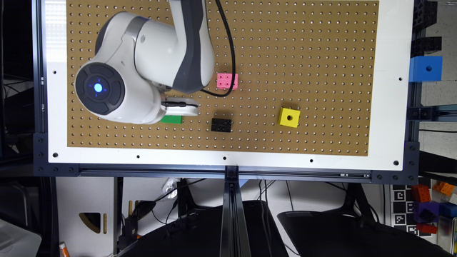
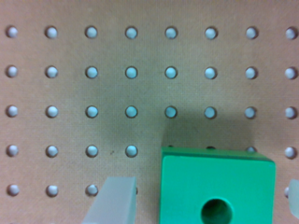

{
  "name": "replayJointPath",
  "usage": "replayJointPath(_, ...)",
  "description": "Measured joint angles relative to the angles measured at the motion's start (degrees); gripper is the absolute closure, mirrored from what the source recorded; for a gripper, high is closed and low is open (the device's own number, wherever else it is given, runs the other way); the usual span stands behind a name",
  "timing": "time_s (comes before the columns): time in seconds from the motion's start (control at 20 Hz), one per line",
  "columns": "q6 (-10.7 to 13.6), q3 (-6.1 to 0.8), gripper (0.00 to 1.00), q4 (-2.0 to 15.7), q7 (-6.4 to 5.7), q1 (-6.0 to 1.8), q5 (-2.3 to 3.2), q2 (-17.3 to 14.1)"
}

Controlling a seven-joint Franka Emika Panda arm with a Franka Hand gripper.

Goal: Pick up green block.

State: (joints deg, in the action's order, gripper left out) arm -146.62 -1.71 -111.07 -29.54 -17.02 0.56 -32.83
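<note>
Gripper (image 2: 203, 200) over the green block (image 2: 217, 186), jaws apart and holding nothing: one pale finger (image 2: 114, 200) stands just beside one side face of the block with a narrow strip of board between them, and a sliver of the other finger shows past the opposite face. The block sits flat on the brown pegboard (image 1: 285, 53), its round dark hole facing up.

In the exterior view a strip of the green block (image 1: 171, 119) shows under the white gripper (image 1: 180, 107). Measured from that block, the black brick (image 1: 221, 125) lies near on the exterior view's right, the pink brick (image 1: 227, 81) further off and up, the yellow cube (image 1: 289, 117) well apart beyond the black brick.

Step in hand, as judged: final alignment and descent before closing. The block looks closer to one finger than the other, so the arm should centre first, keep the pads parallel to the side faces, then lower until they cover the faces before squeezing. Closing off-centre risks shoving or twisting the block.
</note>
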Motion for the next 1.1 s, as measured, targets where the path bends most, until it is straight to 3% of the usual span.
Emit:
replayJointPath(0.5,-0.01,-0.11,0.00,0.13,-0.01,0.04,0.00,-0.14)
replayJointPath(0.8,-0.68,-0.51,0.00,1.04,-0.20,0.20,0.00,-2.02)
replayJointPath(0.85,-0.67,-0.60,1.00,1.42,-0.30,0.24,0.00,-2.24)
replayJointPath(1.1,-0.67,-0.62,1.00,1.42,-0.30,0.23,0.00,-2.24)
